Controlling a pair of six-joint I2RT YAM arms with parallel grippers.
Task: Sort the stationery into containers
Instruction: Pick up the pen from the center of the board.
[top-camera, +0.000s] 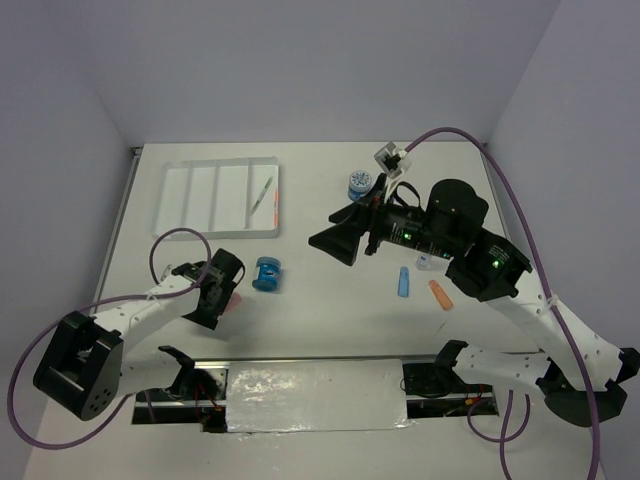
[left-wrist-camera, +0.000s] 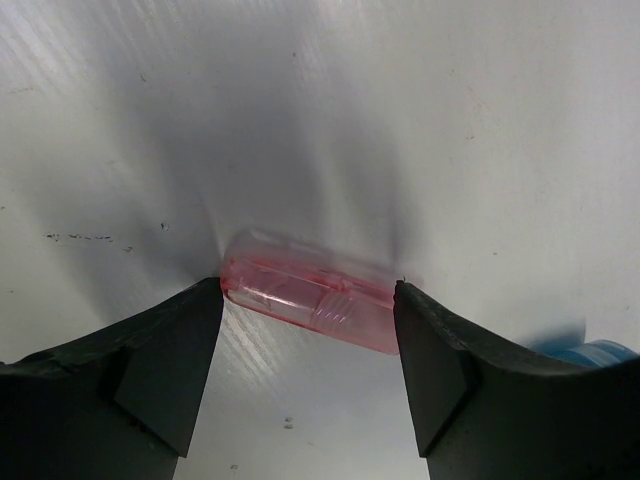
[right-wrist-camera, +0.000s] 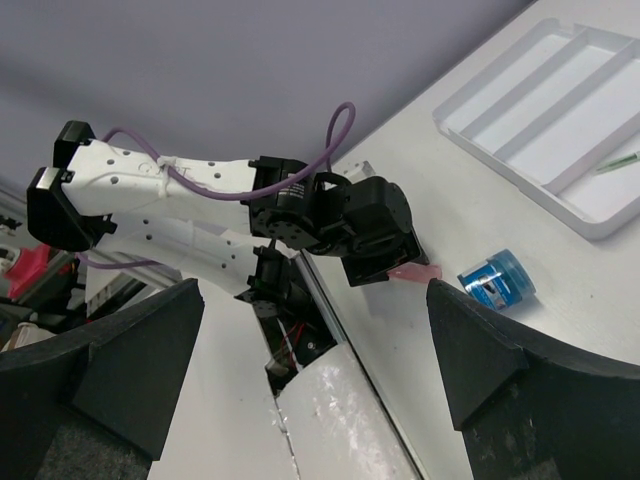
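While the white tray (top-camera: 172, 205) sits far left with a thin pen (top-camera: 262, 195) in its rightmost compartment, the left gripper (left-wrist-camera: 306, 312) straddles the pink piece (left-wrist-camera: 300, 285) lying on the table, near left. Whether it pinches, I cannot tell. Just right lies a blue jar (top-camera: 267, 273). The right gripper (top-camera: 318, 240) hangs spread wide, empty, above the middle.

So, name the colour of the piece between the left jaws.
Piece: translucent pink, clearest in left wrist view.
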